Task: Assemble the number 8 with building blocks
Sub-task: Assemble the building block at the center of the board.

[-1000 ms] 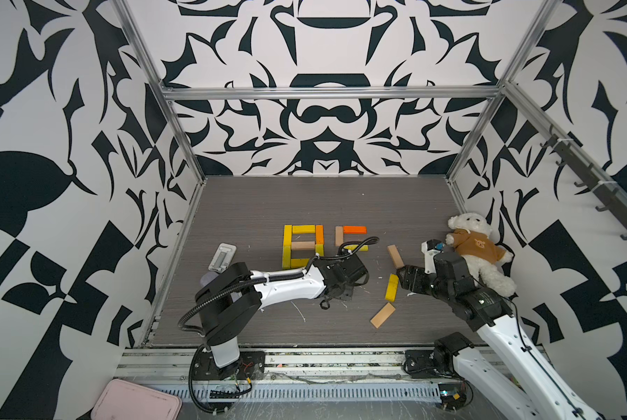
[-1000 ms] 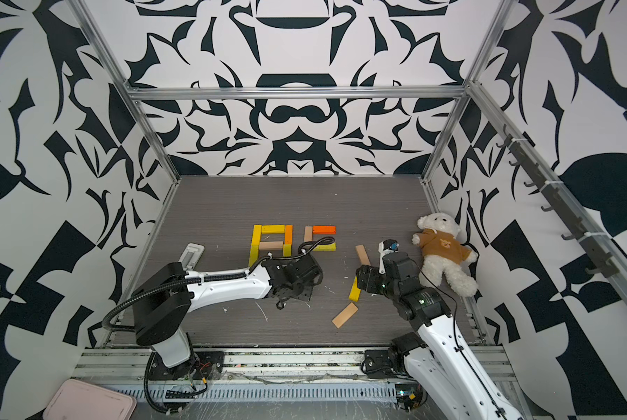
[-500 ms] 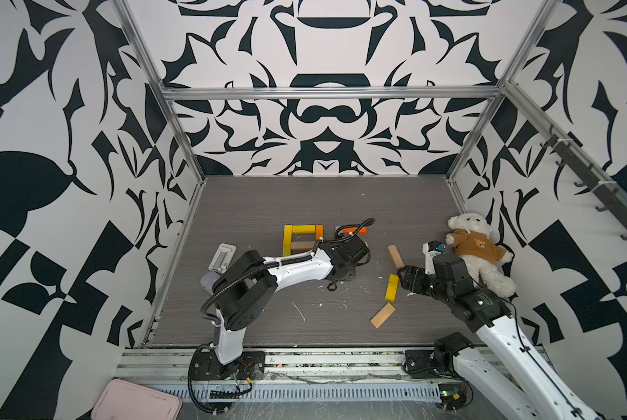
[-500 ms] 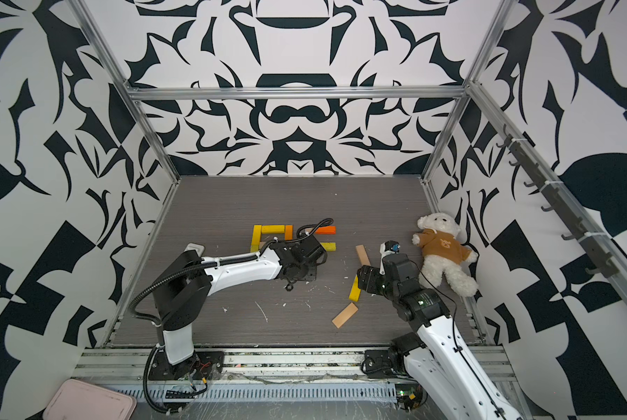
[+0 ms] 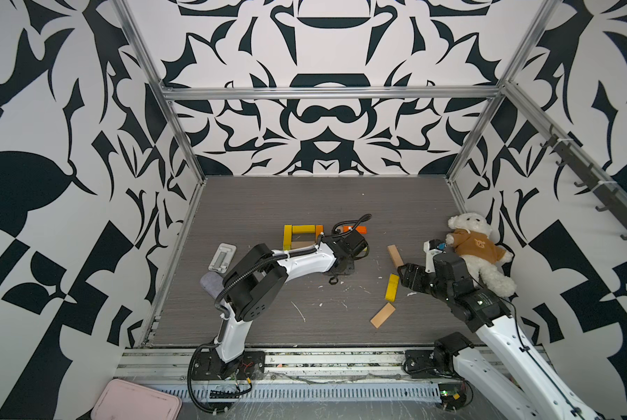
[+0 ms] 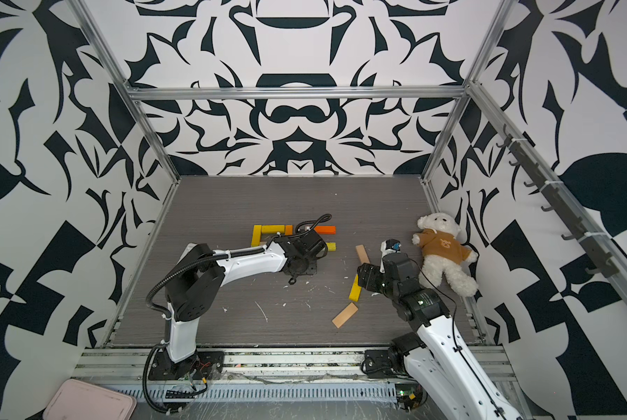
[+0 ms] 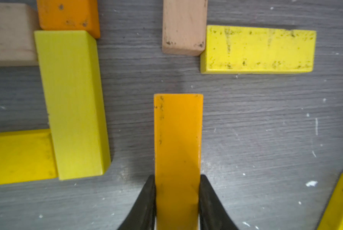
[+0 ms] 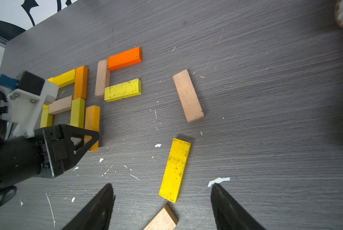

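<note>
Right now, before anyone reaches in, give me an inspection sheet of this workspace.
Surface: grey tabletop, scuffed, white flecks.
Job's things: part-built block figure; orange block held beside it; far tan block, yellow block, near tan block lying loose.
Clutter: teddy bear by the right arm; white stand by the left arm; pink tray off the table, front.
Tools: left tool shut on the orange block; right tool open, empty, over the yellow block's end.
Cables: black cable looping above the left wrist.
Surroundings: patterned walls; hook rail; metal frame beams; a grey roll-like object by the left arm.
</note>
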`<act>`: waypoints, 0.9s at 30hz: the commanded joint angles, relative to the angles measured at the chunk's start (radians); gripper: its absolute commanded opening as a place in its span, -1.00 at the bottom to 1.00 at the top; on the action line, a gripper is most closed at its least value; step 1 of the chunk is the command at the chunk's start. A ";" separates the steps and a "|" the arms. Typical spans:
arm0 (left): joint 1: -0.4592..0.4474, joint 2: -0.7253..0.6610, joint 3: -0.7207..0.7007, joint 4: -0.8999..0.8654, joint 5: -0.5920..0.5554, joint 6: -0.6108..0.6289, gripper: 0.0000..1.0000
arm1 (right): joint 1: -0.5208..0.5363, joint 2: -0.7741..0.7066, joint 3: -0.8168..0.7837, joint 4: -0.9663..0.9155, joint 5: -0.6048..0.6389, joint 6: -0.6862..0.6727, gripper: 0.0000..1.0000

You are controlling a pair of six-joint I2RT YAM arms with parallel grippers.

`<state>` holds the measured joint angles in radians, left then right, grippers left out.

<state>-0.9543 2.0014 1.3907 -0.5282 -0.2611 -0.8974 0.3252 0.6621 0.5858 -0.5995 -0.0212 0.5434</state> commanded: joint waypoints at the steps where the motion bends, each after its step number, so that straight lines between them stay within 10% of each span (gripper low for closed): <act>1: 0.009 0.029 0.033 -0.019 0.007 -0.021 -0.40 | 0.005 0.001 0.008 0.038 0.019 0.005 0.59; 27: 0.047 0.102 0.108 -0.024 0.006 0.014 -0.23 | 0.005 0.008 0.000 0.047 0.025 0.001 0.57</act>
<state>-0.9138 2.0827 1.4784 -0.5282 -0.2466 -0.8825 0.3252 0.6712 0.5858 -0.5785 -0.0166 0.5434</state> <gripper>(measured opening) 0.385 0.787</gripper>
